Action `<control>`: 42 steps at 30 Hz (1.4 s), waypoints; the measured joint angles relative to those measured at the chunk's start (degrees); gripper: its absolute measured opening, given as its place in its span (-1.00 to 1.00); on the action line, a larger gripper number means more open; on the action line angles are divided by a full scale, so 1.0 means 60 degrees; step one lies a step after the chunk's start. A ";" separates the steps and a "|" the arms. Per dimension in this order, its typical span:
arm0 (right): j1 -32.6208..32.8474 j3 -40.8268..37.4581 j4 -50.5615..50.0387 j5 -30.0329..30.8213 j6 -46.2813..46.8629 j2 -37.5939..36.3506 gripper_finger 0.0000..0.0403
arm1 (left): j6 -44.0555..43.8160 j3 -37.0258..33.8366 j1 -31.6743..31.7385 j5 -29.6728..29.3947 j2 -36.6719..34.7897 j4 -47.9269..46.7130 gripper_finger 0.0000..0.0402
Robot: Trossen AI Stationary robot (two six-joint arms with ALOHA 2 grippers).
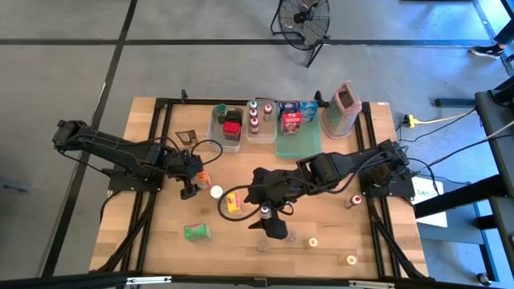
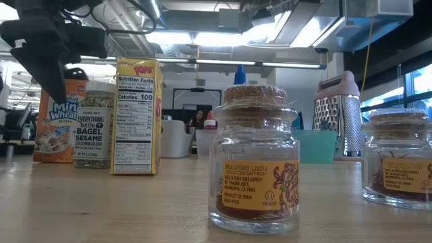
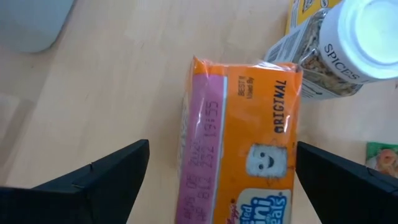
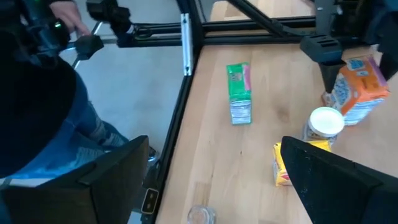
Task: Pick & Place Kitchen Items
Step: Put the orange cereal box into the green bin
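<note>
An orange Mini-Wheats box (image 3: 249,143) stands on the table left of centre (image 1: 204,181). My left gripper (image 3: 221,186) hangs over it, open, pointing steeply down, with one finger on each side of the box and clear of it; it also shows in the high view (image 1: 189,183). Beside the box stand a white-capped seasoning jar (image 1: 216,192) and a yellow Pops box (image 1: 233,201). A green box (image 1: 197,232) lies nearer the front edge. My right gripper (image 1: 269,218) hovers open high over the table's middle, with nothing between its fingers (image 4: 214,180).
Small cork-topped jars (image 1: 313,242) (image 1: 348,259) (image 1: 354,201) stand front right. Along the back are two clear tubs (image 1: 227,136) (image 1: 259,132), a green tray (image 1: 297,144) and a metal grater (image 1: 344,108). A person's leg (image 4: 56,124) shows beside the table.
</note>
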 joint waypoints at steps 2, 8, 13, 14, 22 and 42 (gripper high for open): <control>-0.0058 0.0000 -0.0016 -0.0167 -0.0106 0.0000 0.82 | -0.0082 0.0000 0.0000 0.0020 0.0000 -0.0007 0.94; -0.0239 0.0000 -0.0132 -0.0782 -0.0414 0.0000 0.82 | -0.0109 0.0000 0.0000 0.0020 0.0000 -0.0009 0.94; -0.0250 0.0000 -0.0188 -0.0799 -0.0494 0.0000 0.82 | -0.0183 0.0000 0.0000 0.0024 0.0000 -0.0011 0.94; -0.0250 0.0000 -0.0186 -0.0801 -0.0494 0.0000 0.82 | -0.0186 0.0000 0.0000 0.0024 0.0000 -0.0011 0.94; -0.0247 0.0000 -0.0221 -0.0920 -0.0494 0.0000 0.82 | -0.0186 0.0000 0.0000 0.0017 0.0000 0.0005 0.94; -0.0210 0.0000 -0.0401 -0.1293 -0.0457 0.0000 0.82 | -0.0076 0.0000 -0.0001 -0.0237 0.1051 0.0051 0.93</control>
